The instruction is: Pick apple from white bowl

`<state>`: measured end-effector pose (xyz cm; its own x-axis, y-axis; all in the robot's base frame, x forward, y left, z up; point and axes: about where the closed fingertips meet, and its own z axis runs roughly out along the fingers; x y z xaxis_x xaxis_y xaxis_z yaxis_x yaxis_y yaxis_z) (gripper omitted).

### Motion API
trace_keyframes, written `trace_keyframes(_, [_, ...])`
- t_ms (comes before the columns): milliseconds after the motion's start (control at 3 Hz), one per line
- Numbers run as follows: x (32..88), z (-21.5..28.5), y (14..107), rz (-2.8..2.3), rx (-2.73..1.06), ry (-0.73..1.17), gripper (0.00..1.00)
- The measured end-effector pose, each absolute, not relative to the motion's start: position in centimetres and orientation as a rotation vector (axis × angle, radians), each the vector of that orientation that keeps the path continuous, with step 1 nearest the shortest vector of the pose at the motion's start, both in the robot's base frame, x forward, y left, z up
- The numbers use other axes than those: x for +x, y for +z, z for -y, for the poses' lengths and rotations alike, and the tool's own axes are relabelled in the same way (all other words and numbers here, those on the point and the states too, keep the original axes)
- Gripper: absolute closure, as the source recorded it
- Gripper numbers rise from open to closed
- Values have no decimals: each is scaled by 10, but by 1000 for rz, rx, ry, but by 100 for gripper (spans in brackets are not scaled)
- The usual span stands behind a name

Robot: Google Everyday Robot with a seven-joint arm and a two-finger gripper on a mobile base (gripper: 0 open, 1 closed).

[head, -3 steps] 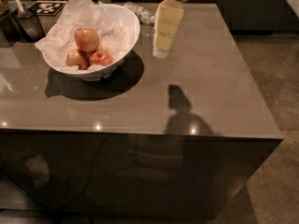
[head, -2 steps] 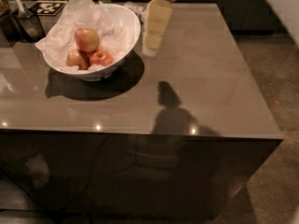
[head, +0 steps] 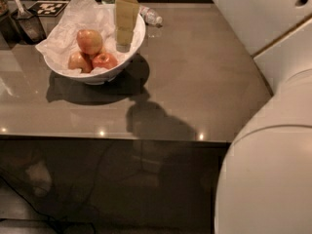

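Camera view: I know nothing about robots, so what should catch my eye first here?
A white bowl lined with crumpled paper stands on the far left part of the table. In it lies the apple, the largest of three. The tan gripper hangs over the bowl's right side, just right of that apple. A big white robot arm fills the right edge of the view.
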<state>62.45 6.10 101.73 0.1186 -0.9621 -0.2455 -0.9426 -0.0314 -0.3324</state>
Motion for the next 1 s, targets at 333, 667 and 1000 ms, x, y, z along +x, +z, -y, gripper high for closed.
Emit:
trace_keyframes(333, [629, -64, 1019, -1832, -1978, -68, 0])
trace_keyframes(667, [642, -92, 1012, -1779, -2008, -19, 0])
trace_keyframes(1000, [687, -145, 985, -1753, -2069, 47, 0])
